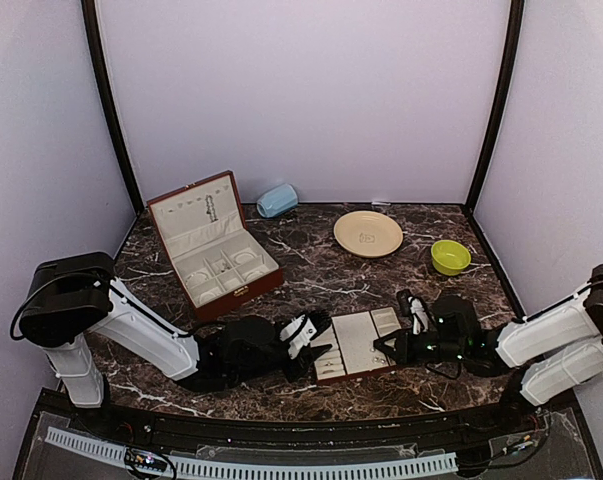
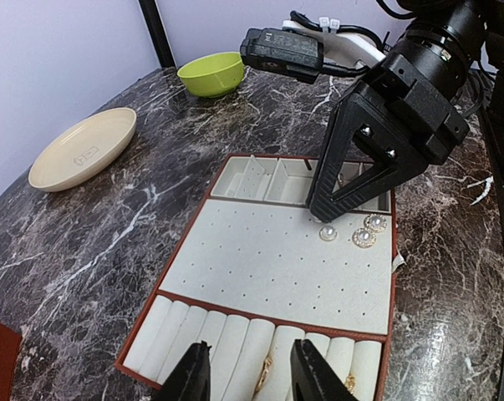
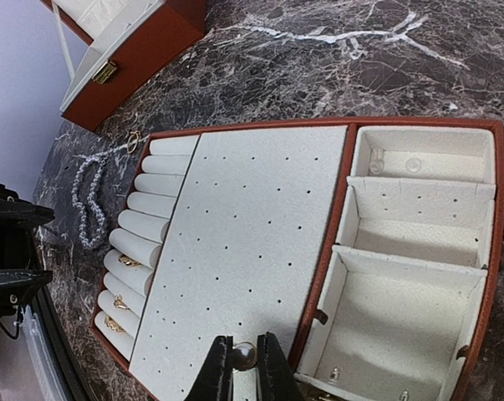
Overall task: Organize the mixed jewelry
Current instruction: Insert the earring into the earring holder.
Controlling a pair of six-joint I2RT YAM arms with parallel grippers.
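Observation:
The cream slotted tray (image 1: 356, 343) lies between the two grippers. My right gripper (image 3: 244, 368) is shut on a small pearl earring (image 3: 244, 356), held low over the perforated board (image 3: 243, 234) near the compartments. In the left wrist view its fingertips (image 2: 323, 213) come down beside two pearl earrings (image 2: 364, 238) on the board. My left gripper (image 2: 250, 351) hangs open over the ring rolls, where gold rings (image 2: 264, 374) sit. Rings (image 3: 128, 261) also show in the rolls in the right wrist view. A strand of small white beads (image 3: 89, 196) lies on the table beside the tray.
An open red-brown jewelry box (image 1: 213, 245) stands at the back left, with a pale blue object (image 1: 277, 200) behind it. A cream plate (image 1: 368, 233) and a green bowl (image 1: 450, 257) sit at the back right. The tabletop is dark marble.

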